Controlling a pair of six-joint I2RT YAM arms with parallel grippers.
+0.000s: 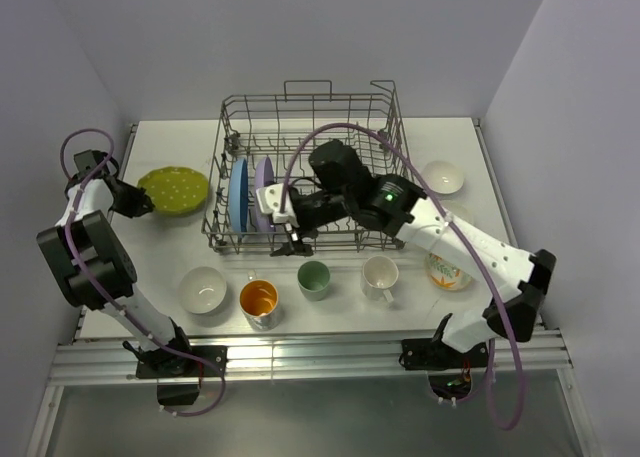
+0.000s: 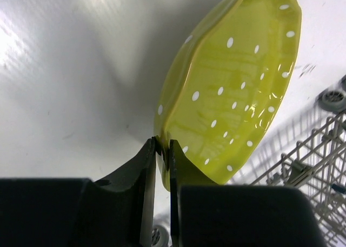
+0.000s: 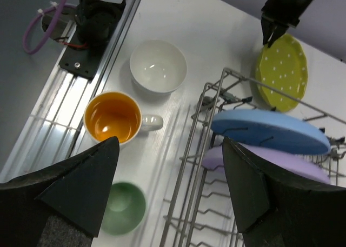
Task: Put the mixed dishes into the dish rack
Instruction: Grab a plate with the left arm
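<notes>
- White table [image 1: 180,142] holds everything; your yellow-green plate [image 2: 232,90] sits at its left, just beside the dish rack [image 1: 300,102], not in it.
- Your left gripper [image 2: 163,149] is clenched on the plate's rim. It's a thin pinch, so lift slowly.
- Stand the plate upright and aim for the tines beside the blue plate [image 1: 238,195].
- Your right gripper [image 3: 170,182] gapes empty over the rack; move it clear first.

Arms: 2, white links with black joint housings; left arm [image 1: 85,262], right arm [image 1: 450,232].
Cables: purple hose [image 1: 340,126] along each arm, held by white zip ties.
Light: green LED [image 1: 388,189] on the right arm's black housing.
Tools: left tool [image 2: 163,144] has thin black fingers; right tool [image 3: 170,149] has broad black wedge fingers.
Bases: black plates [image 1: 180,362], on the near side of the dish rack [image 1: 300,99].
</notes>
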